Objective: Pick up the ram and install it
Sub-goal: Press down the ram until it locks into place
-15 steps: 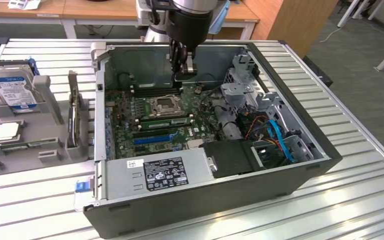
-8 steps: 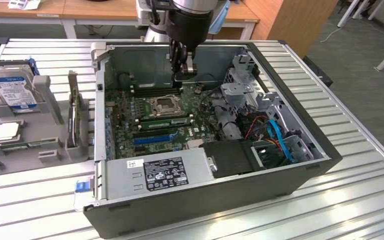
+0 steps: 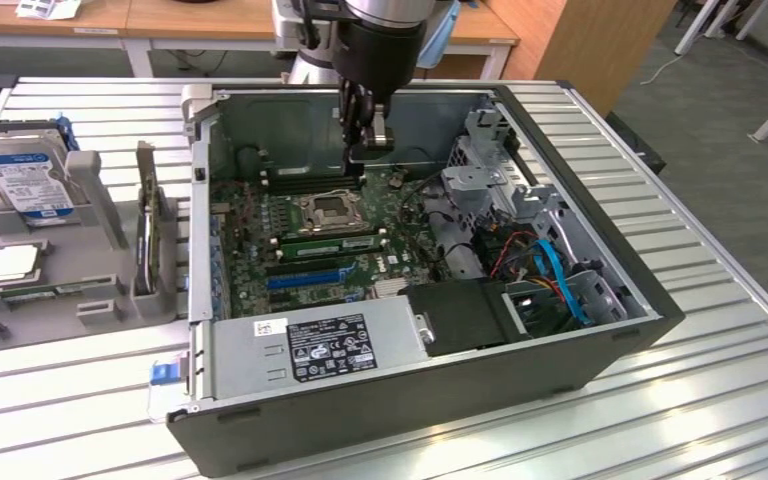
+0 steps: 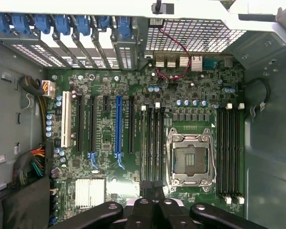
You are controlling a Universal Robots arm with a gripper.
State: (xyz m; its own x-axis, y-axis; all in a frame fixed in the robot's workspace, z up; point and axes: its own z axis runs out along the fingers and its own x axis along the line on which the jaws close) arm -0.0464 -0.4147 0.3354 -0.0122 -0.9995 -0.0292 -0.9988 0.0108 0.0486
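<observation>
The ram looks like a thin green stick lying along a slot just in front of the empty CPU socket on the motherboard, inside the open computer case. My gripper hangs above the board behind the socket, apart from the ram. Its fingers are shut, with nothing visible between them. In the wrist view the dark fingertips sit at the end of the bank of black memory slots beside the socket. There the slots are seen from straight above.
A grey holder at the exterior view's left carries a silver hard drive with a blue label, a square CPU chip and an upright card. Inside the case are the power supply, a drive cage and blue cables.
</observation>
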